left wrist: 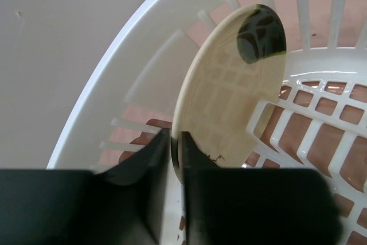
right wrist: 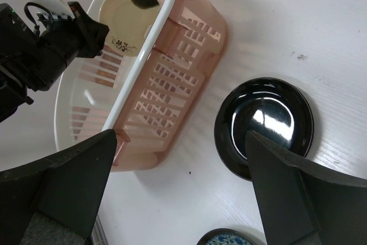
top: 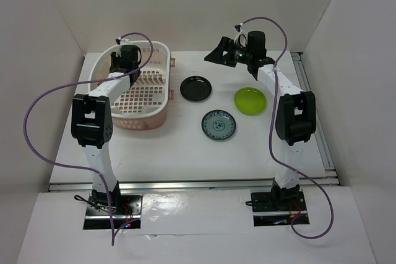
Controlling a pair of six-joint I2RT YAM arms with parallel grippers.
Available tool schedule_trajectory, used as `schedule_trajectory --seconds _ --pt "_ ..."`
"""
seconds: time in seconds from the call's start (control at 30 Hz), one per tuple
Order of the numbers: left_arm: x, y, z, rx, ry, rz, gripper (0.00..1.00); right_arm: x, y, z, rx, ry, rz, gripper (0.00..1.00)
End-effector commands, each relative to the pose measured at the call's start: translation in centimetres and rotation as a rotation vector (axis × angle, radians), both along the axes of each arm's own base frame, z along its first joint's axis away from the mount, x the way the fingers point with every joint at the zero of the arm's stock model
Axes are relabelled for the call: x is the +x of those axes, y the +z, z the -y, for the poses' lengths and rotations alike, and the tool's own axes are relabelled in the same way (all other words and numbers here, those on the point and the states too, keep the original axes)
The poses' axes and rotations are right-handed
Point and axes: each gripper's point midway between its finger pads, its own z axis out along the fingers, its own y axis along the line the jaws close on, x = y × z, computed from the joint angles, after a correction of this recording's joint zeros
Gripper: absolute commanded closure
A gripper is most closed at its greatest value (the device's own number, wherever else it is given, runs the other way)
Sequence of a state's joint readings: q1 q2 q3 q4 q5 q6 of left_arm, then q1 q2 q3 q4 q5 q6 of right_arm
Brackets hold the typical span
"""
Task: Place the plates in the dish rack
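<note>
Left gripper (left wrist: 175,136) sits high inside the dish rack (right wrist: 183,55), jaws nearly closed astride the lower rim of the cream plate (left wrist: 235,96). Whether they pinch it or merely flank it cannot be told. That plate stands on edge near the rack's curved end wall, its face running straight ahead of the fingers, so withdrawing looks like a lift along that plane.

Right gripper (right wrist: 181,136) hangs spread wide and empty. It is the nearer arm to the three plates lying flat outside the rack. The black plate (right wrist: 264,124) is just beneath it, while the blue-patterned plate (top: 218,125) and lime green plate (top: 250,100) lie back toward its base.
</note>
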State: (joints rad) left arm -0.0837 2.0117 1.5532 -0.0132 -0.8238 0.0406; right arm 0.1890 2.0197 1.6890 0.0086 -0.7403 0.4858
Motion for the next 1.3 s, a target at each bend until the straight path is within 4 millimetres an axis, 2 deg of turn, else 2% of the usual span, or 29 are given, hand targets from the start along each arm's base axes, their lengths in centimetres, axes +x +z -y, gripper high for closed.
schedule_trajectory --seconds 0.0,0.13,0.2,0.3,0.33,0.4,0.47,0.5,0.57,0.67,0.7,0.77,0.83,0.87,0.9,0.93,0.97,1.03,1.07,1.1,1.17,1.2,1.27 --pt "0.8 0.7 -0.2 -0.023 0.015 0.042 0.67 0.6 1.6 -0.2 0.024 0.013 0.068 0.00" --pt "0.8 1.5 -0.2 -0.011 0.007 0.051 0.48 0.7 1.2 -0.1 0.013 0.003 0.067 0.00" --pt "0.8 2.0 -0.2 -0.011 0.007 0.060 0.48 0.7 0.6 0.0 0.007 -0.007 0.049 0.00" --pt "0.8 2.0 -0.2 -0.011 0.007 0.060 0.41 0.7 0.6 0.0 0.007 -0.007 0.049 0.00" --pt "0.8 2.9 -0.2 -0.013 0.007 0.079 0.36 0.6 0.2 0.1 0.005 -0.007 0.040 0.00" --pt "1.0 3.5 0.0 -0.027 -0.002 0.094 0.30 0.7 0.2 0.1 0.003 -0.016 0.041 0.00" --pt "0.9 4.3 0.1 -0.032 -0.010 0.103 0.27 0.7 0.2 0.2 0.003 -0.016 0.041 0.00" --pt "0.7 5.3 0.2 -0.039 -0.022 0.114 0.26 0.6 0.0 0.2 0.001 -0.016 0.032 0.00" --pt "0.6 6.2 0.7 -0.066 -0.051 0.134 0.14 0.8 -0.3 0.4 -0.007 -0.033 0.022 0.00" --pt "0.2 8.0 1.5 -0.117 -0.082 0.175 0.08 1.2 -2.0 0.8 -0.036 -0.065 -0.018 0.00" --pt "-0.1 8.4 1.8 -0.134 -0.095 0.174 0.06 1.4 -1.8 0.9 -0.040 -0.076 -0.017 0.00" --pt "-0.6 10.3 2.5 -0.172 -0.132 0.213 0.00 1.9 -3.5 1.3 -0.080 -0.096 -0.040 0.00" --pt "-1.2 11.4 3.6 -0.215 -0.168 0.218 0.00 2.4 -4.1 1.6 -0.105 -0.110 -0.045 0.00" --pt "-1.3 13.6 4.6 -0.261 -0.216 0.263 0.00 2.7 -5.3 1.9 -0.135 -0.122 -0.060 0.00" --pt "-1.5 14.6 5.2 -0.284 -0.244 0.274 0.00 3.0 -5.3 2.0 -0.141 -0.133 -0.064 0.00" --pt "-1.7 15.8 6.5 -0.340 -0.301 0.279 0.00 3.1 -6.8 2.0 -0.158 -0.126 -0.085 0.00" --pt "-2.0 15.6 7.3 -0.372 -0.336 0.260 0.00 3.4 -6.9 2.0 -0.163 -0.123 -0.076 0.00" --pt "-2.5 18.4 9.2 -0.434 -0.436 0.294 0.00 3.3 -8.2 2.0 -0.171 -0.121 -0.105 0.03" --pt "-2.9 18.8 11.3 -0.491 -0.543 0.272 0.00 3.3 -9.2 2.2 -0.162 -0.105 -0.121 0.06" --pt "-3.0 19.4 12.3 -0.515 -0.596 0.271 0.00 3.3 -9.2 2.2 -0.161 -0.105 -0.121 0.08" --pt "-4.1 21.2 14.3 -0.585 -0.695 0.290 0.00 2.8 -11.3 2.1 -0.166 -0.091 -0.165 0.10" --pt "-4.6 21.8 15.1 -0.610 -0.732 0.296 0.00 2.9 -11.1 2.1 -0.164 -0.091 -0.155 0.12" --pt "-6.1 23.5 17.0 -0.676 -0.833 0.310 0.00 2.5 -12.5 2.5 -0.168 -0.083 -0.180 0.13"
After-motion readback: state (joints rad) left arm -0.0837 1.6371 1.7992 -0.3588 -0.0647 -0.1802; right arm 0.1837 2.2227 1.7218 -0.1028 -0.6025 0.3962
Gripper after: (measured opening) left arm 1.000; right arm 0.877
